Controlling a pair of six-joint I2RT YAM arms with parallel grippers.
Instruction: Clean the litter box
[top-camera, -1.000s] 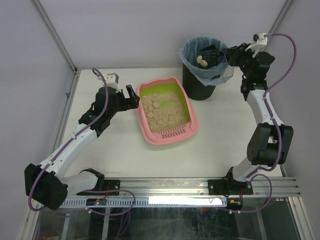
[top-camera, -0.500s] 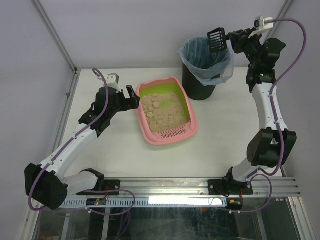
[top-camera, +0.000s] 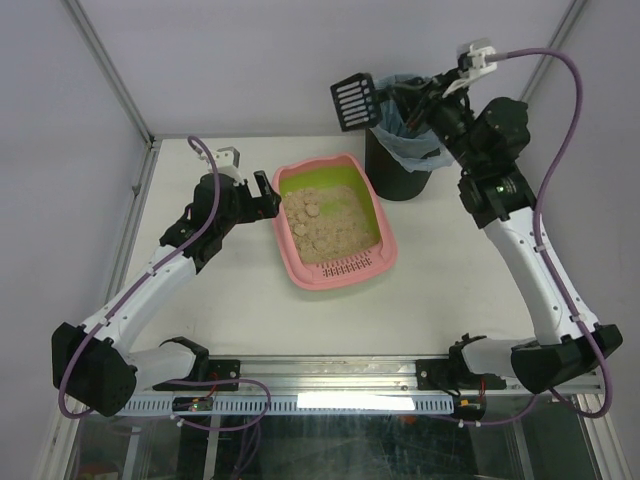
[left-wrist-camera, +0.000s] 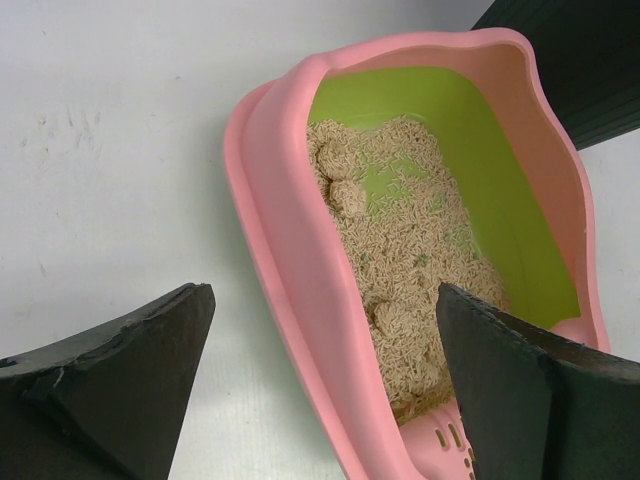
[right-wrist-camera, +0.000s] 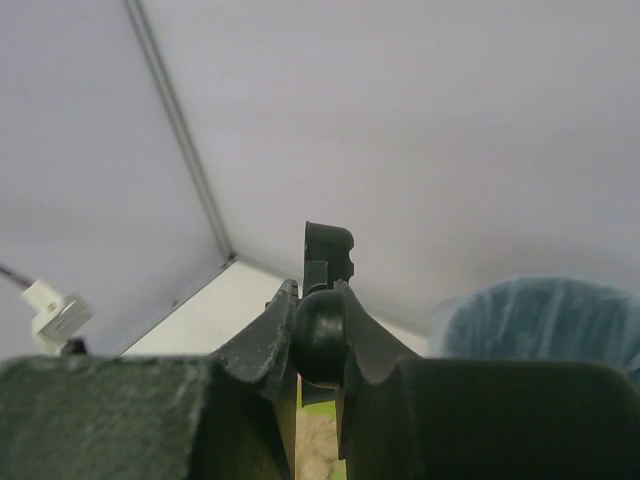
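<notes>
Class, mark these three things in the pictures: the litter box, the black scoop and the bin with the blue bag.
litter box (top-camera: 345, 268): top external view, slotted grille at its near end.
black scoop (top-camera: 354, 100): top external view, slotted blade.
bin (top-camera: 395, 172): top external view, black outer wall.

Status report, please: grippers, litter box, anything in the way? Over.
Left gripper open, jaws at litter box rim. Right gripper shut on scoop, raised near bin. Clumps lie in box. Nothing seen blocking it.
</notes>
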